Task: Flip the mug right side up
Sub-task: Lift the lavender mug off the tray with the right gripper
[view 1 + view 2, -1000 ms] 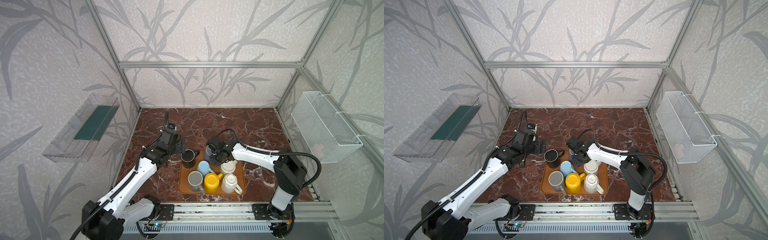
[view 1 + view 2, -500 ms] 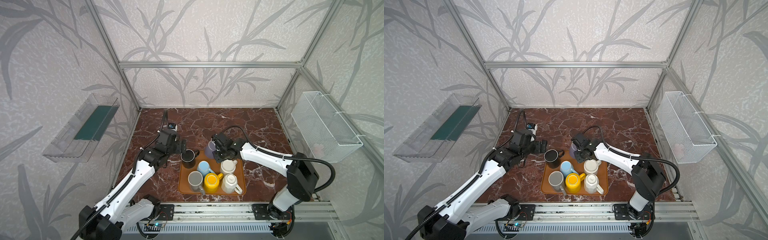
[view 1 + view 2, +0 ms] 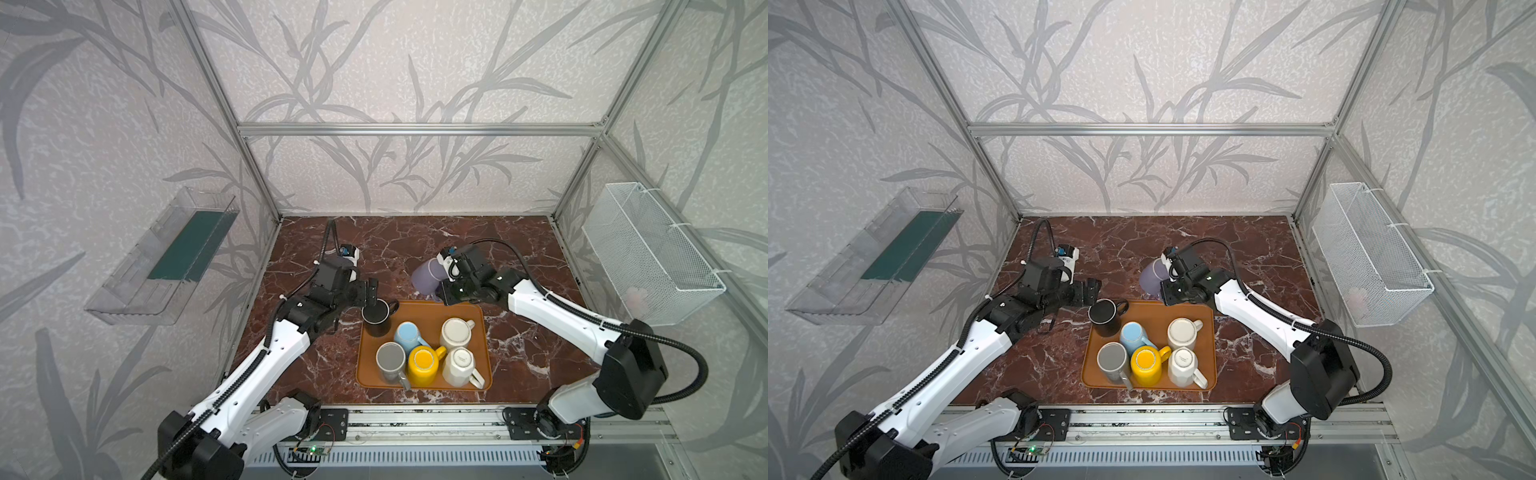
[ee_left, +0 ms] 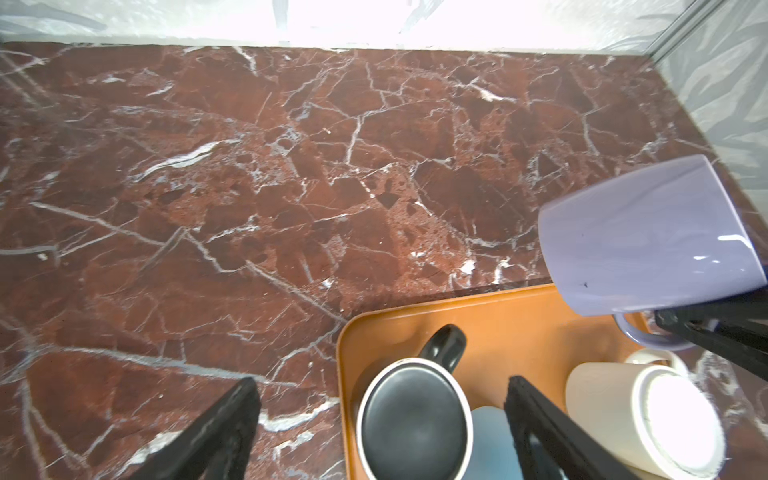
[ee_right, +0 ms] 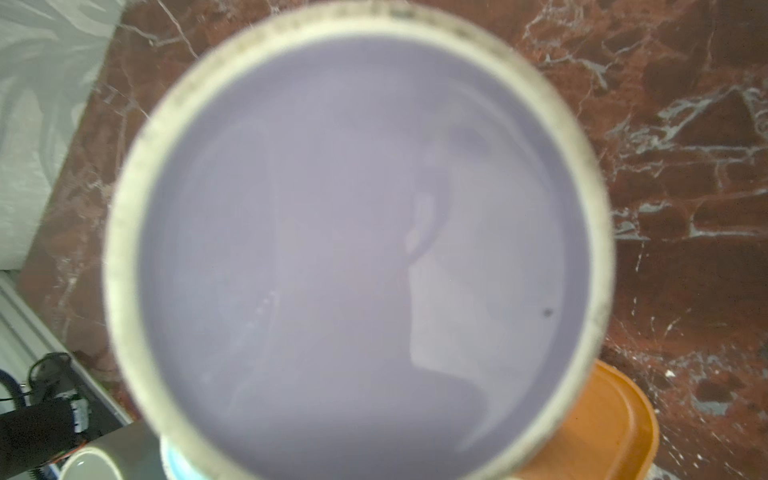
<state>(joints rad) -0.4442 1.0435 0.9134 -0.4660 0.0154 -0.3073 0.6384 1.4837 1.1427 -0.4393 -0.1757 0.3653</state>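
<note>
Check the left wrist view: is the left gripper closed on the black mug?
No, the left gripper stands wide open, with a gap showing on each side of the black mug.

Both top views are bright, even and sharp, with soft shadows on the counter. The left wrist view's back wall blows out white; the right wrist view's lavender mug is blurred, out of focus.

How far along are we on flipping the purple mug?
Done: right claw grips the purple mug by its handle, in the air at the tray edge. In hand: the turn; it is tipped, not upright. Left: finish the flip and set it down. Left claw open beside the black mug.
</note>
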